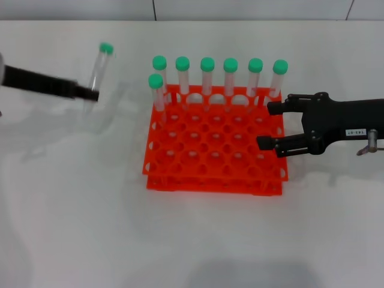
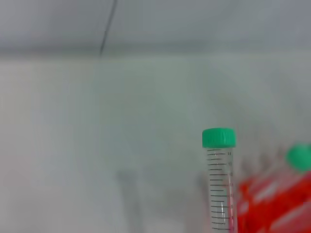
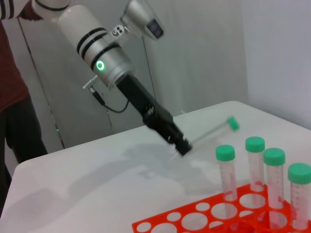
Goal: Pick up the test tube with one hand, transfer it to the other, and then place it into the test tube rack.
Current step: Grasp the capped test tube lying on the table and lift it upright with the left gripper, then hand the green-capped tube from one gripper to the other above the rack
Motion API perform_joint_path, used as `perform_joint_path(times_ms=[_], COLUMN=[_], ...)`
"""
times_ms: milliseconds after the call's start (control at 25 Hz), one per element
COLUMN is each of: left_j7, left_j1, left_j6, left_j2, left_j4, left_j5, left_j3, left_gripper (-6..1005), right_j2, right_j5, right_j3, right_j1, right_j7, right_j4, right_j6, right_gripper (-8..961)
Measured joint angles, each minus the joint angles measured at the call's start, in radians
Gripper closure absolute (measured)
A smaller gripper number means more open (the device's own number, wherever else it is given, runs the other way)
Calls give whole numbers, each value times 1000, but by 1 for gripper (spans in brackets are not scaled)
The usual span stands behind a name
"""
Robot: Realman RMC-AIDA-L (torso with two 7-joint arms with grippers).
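Seven green-capped tubes (image 1: 207, 75) stood in the test tube rack (image 1: 214, 180), six along its far row and one in the next row at the left end, and we took the rack's near edge as our closest landmark on the white table (image 1: 90, 228). At about three o'clock from the rack, the right gripper (image 1: 271, 126) hung just beside its right edge, its two black fingers spread apart and holding nothing. Farther off, at roughly ten o'clock from the rack and well apart from it, the left gripper (image 1: 91, 93) was clamped on the lower end of the test tube (image 1: 99, 69), lifted clear of the table. The tube's long axis ran nearly upright in the head view, leaning slightly, with the green cap at the top and pointing away from the fingers; the right wrist view showed it tilted more noticeably, cap toward the rack. We judged the risks this way: the grip sat low on the tube, so the long free end could swing or slip during the carry; the hand-over could drop it if the left let go before the right had closed; and a path across the rack could knock the standing tubes.
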Motion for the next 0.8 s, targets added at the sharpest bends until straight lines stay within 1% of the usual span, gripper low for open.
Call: perform_joint_path(times_ms=[160,240,400,480,640,800], left_j7=[101,144,231,287,394,512], left_j1=[55,75,101,109,97,47], left_j6=[-16,-27,-50,-62,-89,-92], left_j2=[6,7,8,3,-3,0], left_j4=[19,20,14,10,-45,-148], left_j5=[-159,-237,-370,-440,-544,-583], left_j3=[-66,-84,-93,-94,-92,-90], left_gripper=[789,789,786,786,783,781], right_j2=[1,1,1,1,1,2], right_j5=[2,6,12,12,18,27], right_j3=[9,10,11,11,12,13], right_j1=[0,0,0,0,0,1], right_j7=[0,0,0,0,0,0], right_j4=[0,1,2,3,3,3], right_j6=[1,2,10,13,20,21], right_gripper=[129,130,131,131,132,133])
